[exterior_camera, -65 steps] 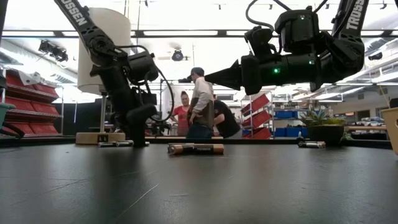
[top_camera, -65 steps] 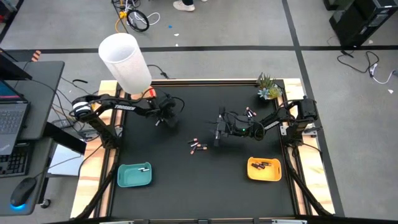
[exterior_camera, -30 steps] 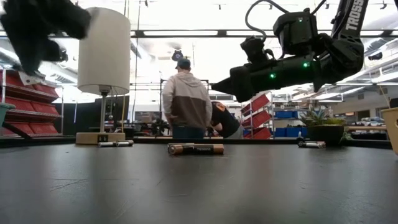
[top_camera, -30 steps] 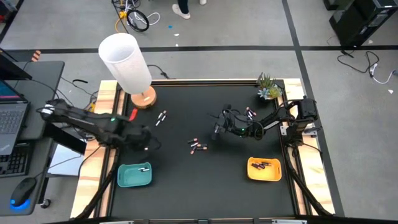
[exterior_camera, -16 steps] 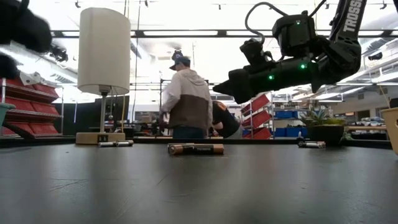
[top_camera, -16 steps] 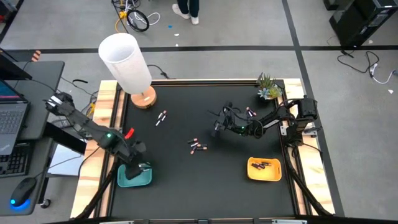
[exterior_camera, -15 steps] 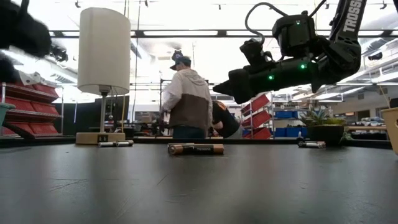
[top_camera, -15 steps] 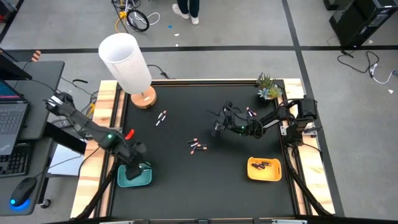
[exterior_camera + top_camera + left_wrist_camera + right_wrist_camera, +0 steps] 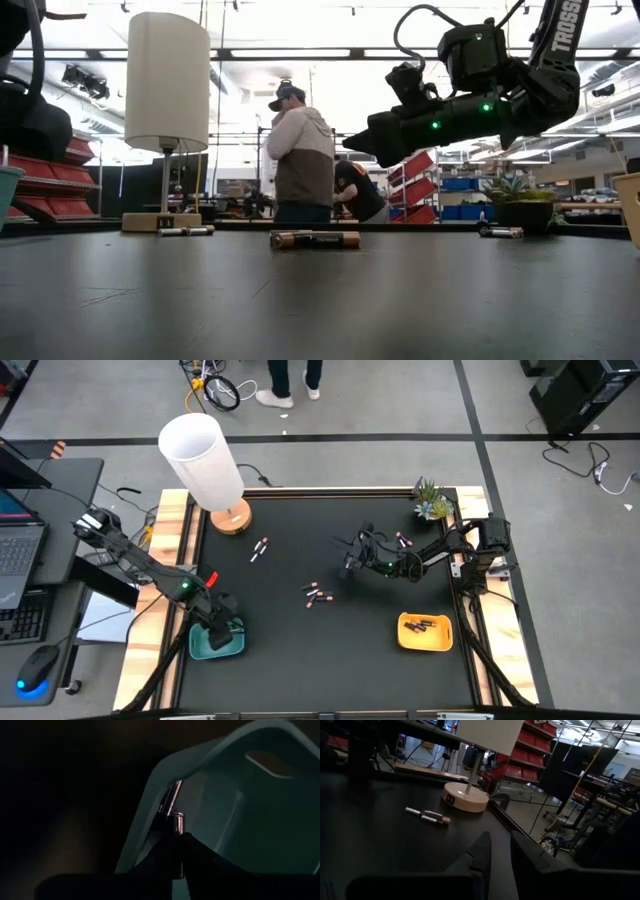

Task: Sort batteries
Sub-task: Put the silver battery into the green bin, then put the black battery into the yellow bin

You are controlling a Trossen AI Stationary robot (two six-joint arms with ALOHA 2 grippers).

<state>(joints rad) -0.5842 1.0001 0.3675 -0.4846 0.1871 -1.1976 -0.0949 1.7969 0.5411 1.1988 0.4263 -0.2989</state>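
Observation:
My left gripper (image 9: 226,630) is over the teal tray (image 9: 203,650) at the table's near left and is shut on a silvery battery (image 9: 178,821). Another silvery battery (image 9: 172,796) lies in the tray against its wall (image 9: 150,805). My right gripper (image 9: 349,566) hangs in the air right of the table's middle, a little open and empty; it also shows in the low view (image 9: 350,140). Loose batteries lie on the table in the middle (image 9: 318,596), far left (image 9: 261,548) and far right (image 9: 402,541). My left gripper pinches the silvery battery between its two fingertips (image 9: 192,845). The battery lies along the fingers, and its free end (image 9: 178,817) sticks out past them. The fingers point down into the teal tray. I cannot tell whether the battery touches the tray.
An orange tray (image 9: 441,643) with dark batteries stands at the near right. A white lamp (image 9: 203,460) stands at the far left corner, a small plant (image 9: 432,501) at the far right. A person (image 9: 300,160) stands in the room beyond the table.
My left gripper has gone from the table's left middle toward the near edge and has come down over the teal tray, still shut on the battery. The person beyond the table has shifted.

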